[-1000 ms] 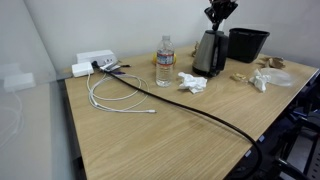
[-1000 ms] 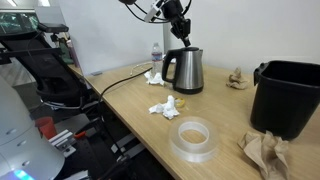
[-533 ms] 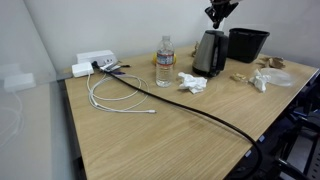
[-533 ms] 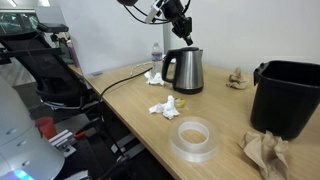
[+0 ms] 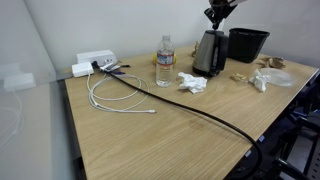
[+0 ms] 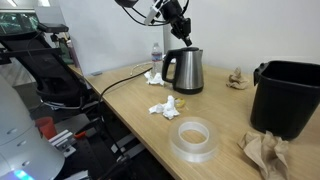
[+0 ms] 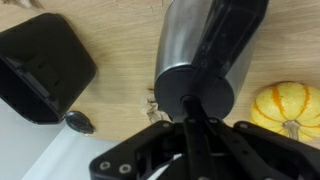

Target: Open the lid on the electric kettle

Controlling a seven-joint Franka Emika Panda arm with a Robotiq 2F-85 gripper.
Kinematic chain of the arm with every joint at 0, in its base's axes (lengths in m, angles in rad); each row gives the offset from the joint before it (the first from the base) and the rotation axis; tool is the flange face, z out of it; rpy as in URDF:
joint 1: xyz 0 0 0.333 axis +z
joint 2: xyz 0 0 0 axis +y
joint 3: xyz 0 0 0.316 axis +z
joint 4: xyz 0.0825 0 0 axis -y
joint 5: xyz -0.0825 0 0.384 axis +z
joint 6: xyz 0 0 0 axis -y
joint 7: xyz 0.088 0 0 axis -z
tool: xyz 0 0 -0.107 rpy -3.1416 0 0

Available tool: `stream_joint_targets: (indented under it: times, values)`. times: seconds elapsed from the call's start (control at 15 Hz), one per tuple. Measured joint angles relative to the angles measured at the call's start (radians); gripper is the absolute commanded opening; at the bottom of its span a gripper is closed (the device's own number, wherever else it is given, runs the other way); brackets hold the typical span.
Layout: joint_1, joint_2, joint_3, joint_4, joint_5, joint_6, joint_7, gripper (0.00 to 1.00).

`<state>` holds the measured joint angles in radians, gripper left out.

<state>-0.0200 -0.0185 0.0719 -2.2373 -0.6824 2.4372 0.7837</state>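
The electric kettle (image 5: 209, 53) is a tapered steel jug with a dark handle, standing at the far side of the wooden table; it also shows in the other exterior view (image 6: 186, 71). Its round black lid (image 7: 216, 88) lies flat on the kettle's top in the wrist view, above the steel body (image 7: 185, 35). My gripper (image 7: 192, 102) hangs just above the lid with its fingers pressed together and holds nothing that I can see. In both exterior views the gripper (image 5: 216, 19) (image 6: 181, 33) points down a short gap above the kettle.
A black bin (image 5: 248, 43) (image 6: 290, 95) (image 7: 45, 65) stands beside the kettle. A water bottle (image 5: 165, 62), crumpled tissue (image 5: 191, 83), white cables (image 5: 115, 95), a thick black cable (image 5: 215, 118), a tape roll (image 6: 194, 138) and a small yellow pumpkin (image 7: 285, 105) lie on the table.
The gripper has kept its height above the kettle. Nothing else has moved.
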Motion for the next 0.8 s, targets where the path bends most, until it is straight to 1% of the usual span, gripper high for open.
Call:
stream_joint_targets:
  times: [0.2, 0.8]
  values:
    - [0.000, 0.001, -0.007, 0.000, -0.026, 0.000, 0.011, 0.00]
    - [0.004, 0.011, -0.011, -0.001, -0.049, 0.001, 0.015, 0.00]
